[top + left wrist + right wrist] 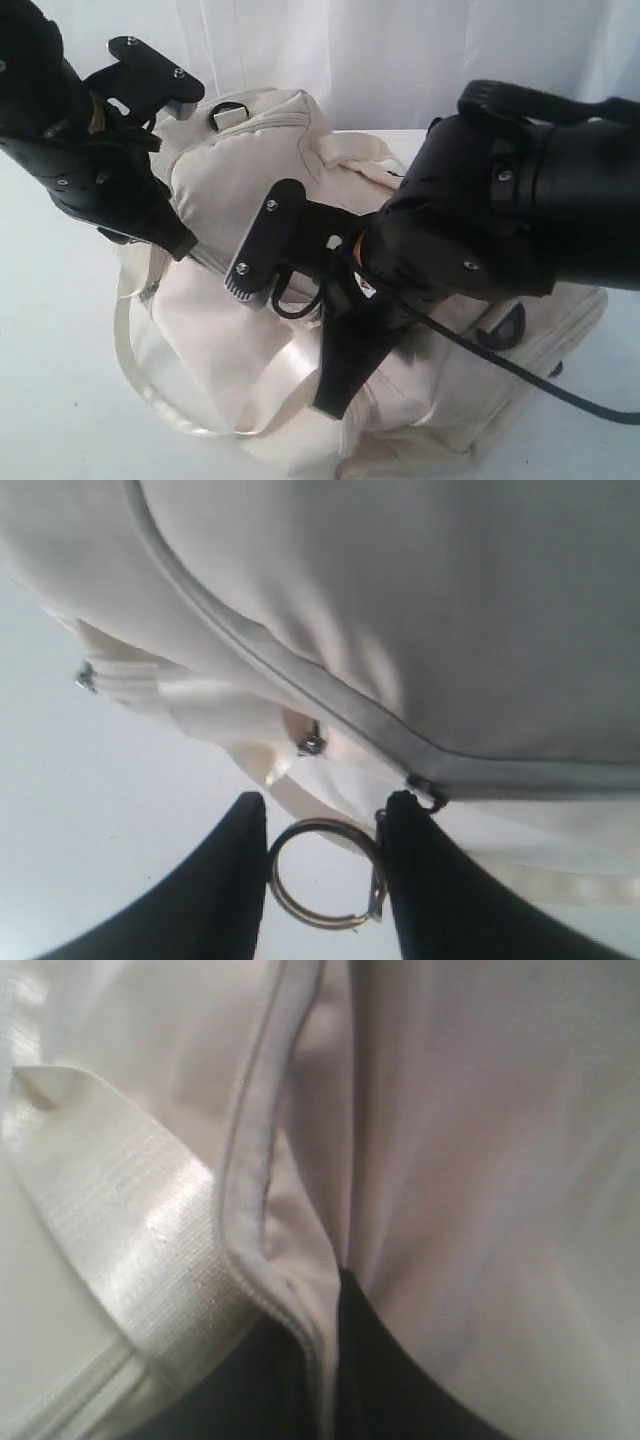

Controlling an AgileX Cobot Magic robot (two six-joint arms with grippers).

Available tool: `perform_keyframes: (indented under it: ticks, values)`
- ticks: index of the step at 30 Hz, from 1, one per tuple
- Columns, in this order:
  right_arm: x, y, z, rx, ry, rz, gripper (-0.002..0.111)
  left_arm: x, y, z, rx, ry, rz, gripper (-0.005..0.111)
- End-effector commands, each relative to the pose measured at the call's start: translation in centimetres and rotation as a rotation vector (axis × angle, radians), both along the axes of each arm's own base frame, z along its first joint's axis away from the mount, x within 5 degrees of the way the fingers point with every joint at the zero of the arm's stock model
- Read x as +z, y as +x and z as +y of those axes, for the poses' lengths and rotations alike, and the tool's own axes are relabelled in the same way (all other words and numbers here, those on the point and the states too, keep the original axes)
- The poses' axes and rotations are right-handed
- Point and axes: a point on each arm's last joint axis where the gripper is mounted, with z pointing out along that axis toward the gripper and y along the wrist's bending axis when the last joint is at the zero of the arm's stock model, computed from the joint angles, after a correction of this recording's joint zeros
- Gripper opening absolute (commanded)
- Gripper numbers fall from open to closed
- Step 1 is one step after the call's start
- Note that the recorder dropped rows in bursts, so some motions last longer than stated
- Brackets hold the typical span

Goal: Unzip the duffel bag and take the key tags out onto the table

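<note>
Broad plain white tabletop [50,420] all around, and in the middle of it sits the large cream fabric duffel bag [250,170], soft and slumped, its far end puffed up, its near body creased and flattened. The bulky black right arm [520,220] fills the right of the exterior view, reaching in over the bag's middle. The right gripper [318,1360] is clenched, and its wrist view shows a piped fold of the bag's cream cloth pinched between the dark fingers [385,1400]. The black left arm [70,150] comes in high against the bag's left side. The left gripper [322,825] is closed on a shiny metal split ring [316,922], which spans the gap and touches both black fingers [225,890]; what the ring hangs from, I cannot tell. A glossy cream webbing strap [127,345] loops out from the bag onto the table on the left. A grey piped seam [330,705] curves across the bag's side just above the left gripper, with a small dark zip pull [427,792] on it. Up top, a black plastic D-ring [228,108] stands on a cream tab.
</note>
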Motion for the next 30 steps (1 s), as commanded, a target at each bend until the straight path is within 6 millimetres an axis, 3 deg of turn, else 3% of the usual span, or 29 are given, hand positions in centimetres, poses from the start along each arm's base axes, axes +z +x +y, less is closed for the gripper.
perform_keyframes:
  ticks: [1, 7, 14, 23, 28, 30]
  values:
    - [-0.4, 0.2, -4.1, -0.192, -0.31, -0.028, 0.0, 0.2, 0.1, 1.4, 0.036, 0.128, -0.024, 0.0]
    - [-0.9, 0.8, -6.9, -0.325, -0.413, -0.171, 0.0, 0.2, 0.1, 1.6, 0.04, 0.143, -0.02, 0.0]
    - [-0.8, 3.5, -10.1, -0.531, -0.418, -0.317, 0.0, 0.2, 0.0, 1.6, 0.042, 0.146, -0.017, 0.0]
    - [-0.9, 3.5, -9.9, -0.545, -0.289, -0.249, 0.0, 0.2, 0.0, 1.6, 0.042, 0.143, -0.015, 0.0]
    - [0.5, 3.0, -10.0, -0.523, -0.191, -0.25, 0.001, 0.2, 0.0, 1.6, 0.042, 0.143, -0.015, 0.0]
    - [1.3, 2.6, -10.2, -0.523, -0.14, -0.25, 0.006, 0.2, 0.0, 1.6, 0.042, 0.142, -0.016, 0.0]
